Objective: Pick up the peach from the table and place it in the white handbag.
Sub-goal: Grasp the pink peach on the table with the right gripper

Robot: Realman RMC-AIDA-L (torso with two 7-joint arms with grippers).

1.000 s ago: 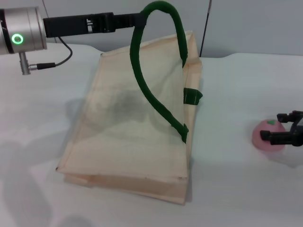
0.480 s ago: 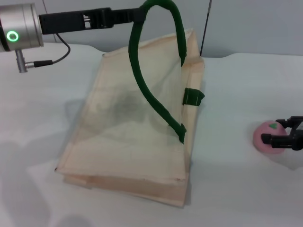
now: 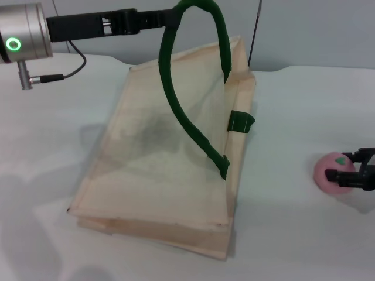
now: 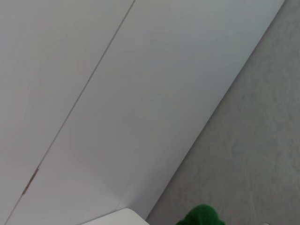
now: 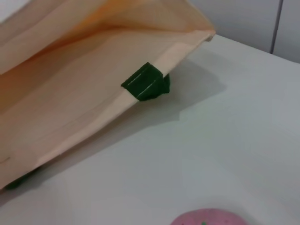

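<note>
The white handbag [image 3: 164, 152] lies on the table [image 3: 293, 234] with its upper side pulled up by one dark green handle [image 3: 181, 111]. My left gripper [image 3: 171, 19] is shut on the top of that handle, high above the bag; a bit of the handle shows in the left wrist view [image 4: 201, 218]. The pink peach [image 3: 331, 172] sits on the table to the right of the bag. My right gripper [image 3: 355, 166] is open at the peach's right side, its fingers [image 3: 345, 175] over the fruit's edge. The right wrist view shows the peach's top [image 5: 211, 218] and the bag's mouth [image 5: 93, 93].
A green handle tab [image 3: 240, 121] sticks out at the bag's right edge and shows in the right wrist view [image 5: 146, 82]. A grey wall [image 3: 316, 29] stands behind the table. A bare strip of table lies between bag and peach.
My right gripper has drifted right and slightly down toward the frame edge, and the peach sits a little lower. The left gripper holds the handle about where it was.
</note>
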